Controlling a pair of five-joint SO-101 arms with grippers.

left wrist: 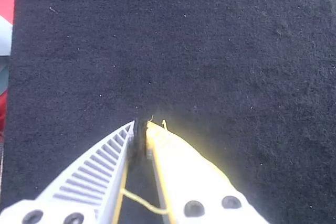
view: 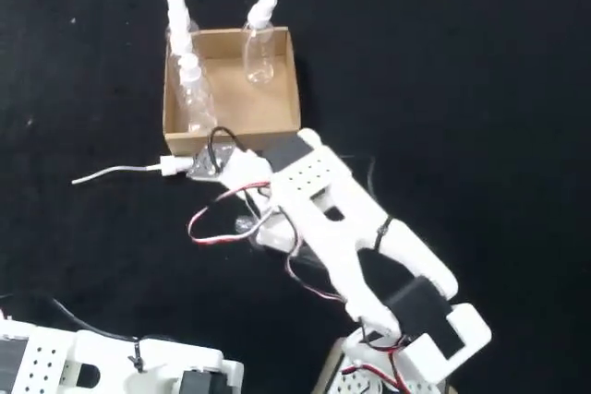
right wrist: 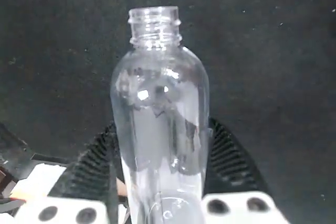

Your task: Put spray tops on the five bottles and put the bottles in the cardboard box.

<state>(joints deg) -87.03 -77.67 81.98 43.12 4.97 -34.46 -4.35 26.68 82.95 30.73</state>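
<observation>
Inside the box [view: 231,99] we count four capped bottles [view: 194,89]; near it, our right gripper [right wrist: 163,127] clamps an uncapped bottle [right wrist: 157,93]; left gripper [left wrist: 140,127] closed, empty.

We find cardboard box [view: 245,103] crowded by four capped bottles [view: 196,89] along left and far walls; centre floor open. Right arm [view: 332,209] bars box's front; spray top [view: 175,167] lies at front-left corner. Right of box passable.

i can read no text, number or sign on my feeds: the bottle [right wrist: 157,87] gripped in my right tool [right wrist: 160,129] is bare clear plastic, and the cardboard box [view: 277,108] ahead of that tool is plain brown.
</observation>
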